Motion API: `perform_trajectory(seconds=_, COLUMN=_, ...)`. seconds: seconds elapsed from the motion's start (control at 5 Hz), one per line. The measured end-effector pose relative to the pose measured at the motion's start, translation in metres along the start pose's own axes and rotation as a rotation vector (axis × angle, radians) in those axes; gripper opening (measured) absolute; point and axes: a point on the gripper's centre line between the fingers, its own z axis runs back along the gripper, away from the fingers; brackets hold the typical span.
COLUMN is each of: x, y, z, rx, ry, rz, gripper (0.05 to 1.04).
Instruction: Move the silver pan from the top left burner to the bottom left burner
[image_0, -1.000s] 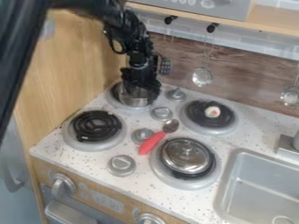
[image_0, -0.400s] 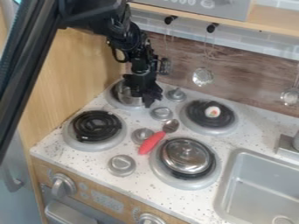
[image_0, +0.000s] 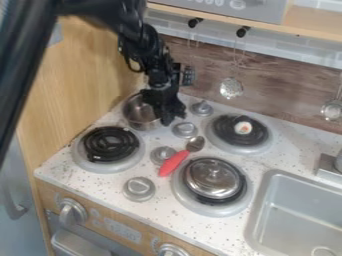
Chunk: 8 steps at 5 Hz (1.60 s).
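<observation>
The black gripper hangs over the top left burner, against the right side of the silver pan. That pan rests on or just over the burner, its hollow inside visible and its right part hidden behind the gripper. Whether it is held I cannot tell. Nearer the front left, the bottom left burner shows its black coil with nothing on it.
A silver lid sits on the bottom right burner, and a small white food piece on the top right one. Between burners lie a red-handled spoon and grey knobs. The sink is at right.
The gripper first shifted right and slightly down from over the pan, then stayed near the pan's right side. The pan now appears slightly lower and further left, with more of its inside visible.
</observation>
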Motion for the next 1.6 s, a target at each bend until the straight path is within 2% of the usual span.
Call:
perform_trajectory(seconds=0.4, x=-0.018, y=-0.014, z=0.042, rx=-0.062, ry=0.003, rz=-0.065, gripper=0.066)
perform_trajectory(seconds=0.6, x=-0.044, y=-0.013, z=0.048, rx=-0.127, ry=0.037, rz=-0.064, gripper=0.066)
perform_trajectory(seconds=0.8, x=-0.068, y=0.002, z=0.046, rx=-0.143, ry=0.086, rz=-0.028, gripper=0.066)
perform_trajectory(seconds=1.0, x=-0.077, y=0.006, z=0.046, rx=-0.125, ry=0.134, rz=-0.065, gripper=0.065)
perform_trajectory(seconds=1.4, x=-0.104, y=0.011, z=0.037, rx=-0.119, ry=0.281, rz=-0.137, gripper=0.064)
perform_trajectory(seconds=1.6, x=-0.111, y=0.008, z=0.031, rx=-0.136, ry=0.314, rz=-0.139, gripper=0.064)
